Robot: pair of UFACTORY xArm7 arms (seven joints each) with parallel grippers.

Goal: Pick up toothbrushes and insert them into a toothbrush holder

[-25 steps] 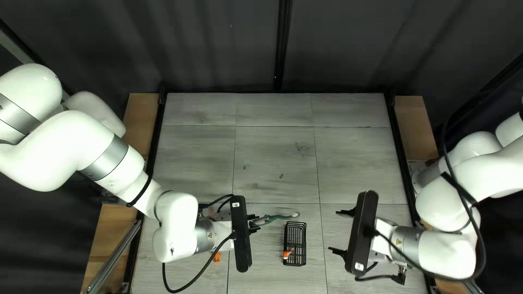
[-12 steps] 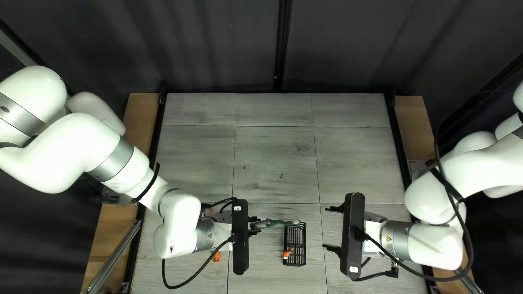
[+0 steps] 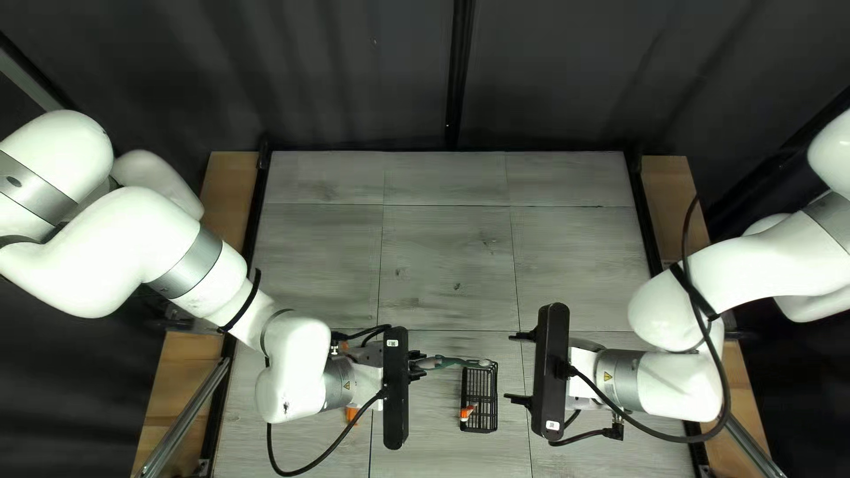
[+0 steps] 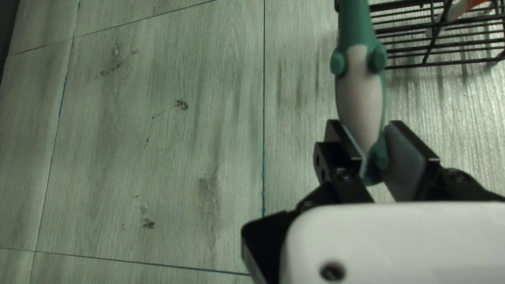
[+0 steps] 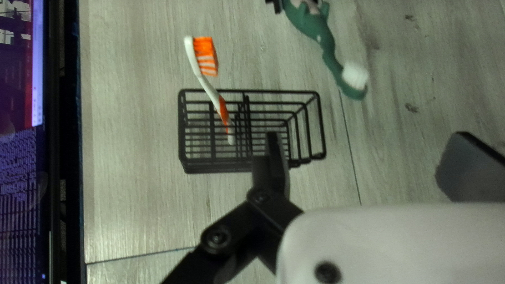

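Likely, the green toothbrush with white bristles (image 5: 327,46), clamped by its handle in the left gripper (image 4: 368,144) near the black wire holder (image 5: 284,91), could snag its rim and twist, being held almost sideways. The left arm (image 3: 159,232) reaches inward, elbow bent; the right gripper (image 5: 368,168) faces it, fingers wide apart.

The wire holder (image 5: 279,92) looks like matt metal.
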